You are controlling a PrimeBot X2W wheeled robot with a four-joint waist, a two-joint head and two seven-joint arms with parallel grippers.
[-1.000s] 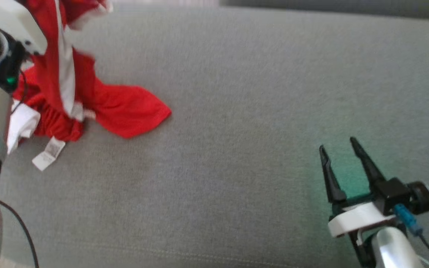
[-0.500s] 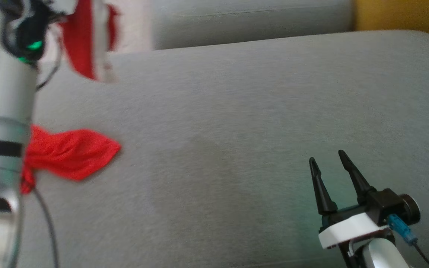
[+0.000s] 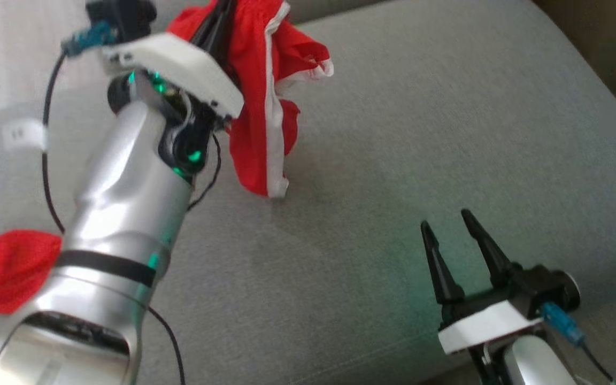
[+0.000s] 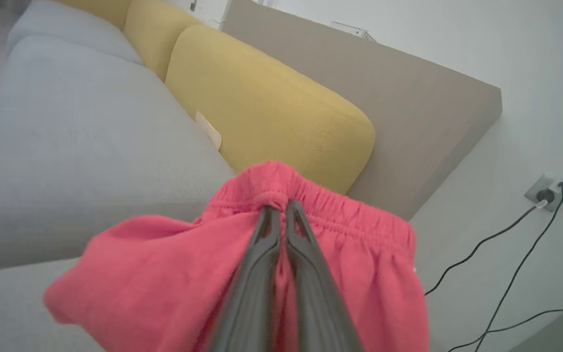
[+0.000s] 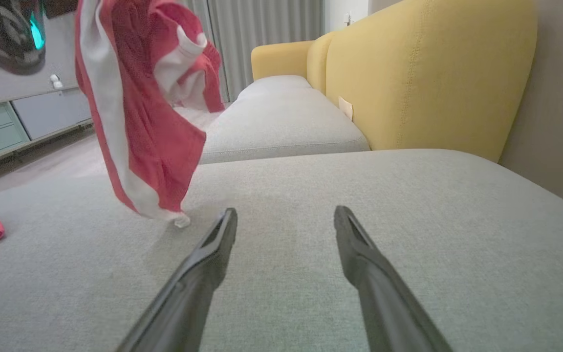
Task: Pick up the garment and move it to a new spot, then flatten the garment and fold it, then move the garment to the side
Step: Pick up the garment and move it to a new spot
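Left pincer (image 4: 277,205) pinching red garment (image 3: 254,107) waistband; I'm holding it dangling lengthwise over sofa cushion (image 3: 393,133), ahead-left of spread right pincer (image 3: 446,219).

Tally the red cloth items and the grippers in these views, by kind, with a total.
Red cloth items: 2 (hanging garment, lying red cloth)
Grippers: 2 (left gripper, right gripper)
Total: 4

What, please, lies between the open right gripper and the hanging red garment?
Only bare grey cushion separates the right gripper from the garment, as the head view shows.
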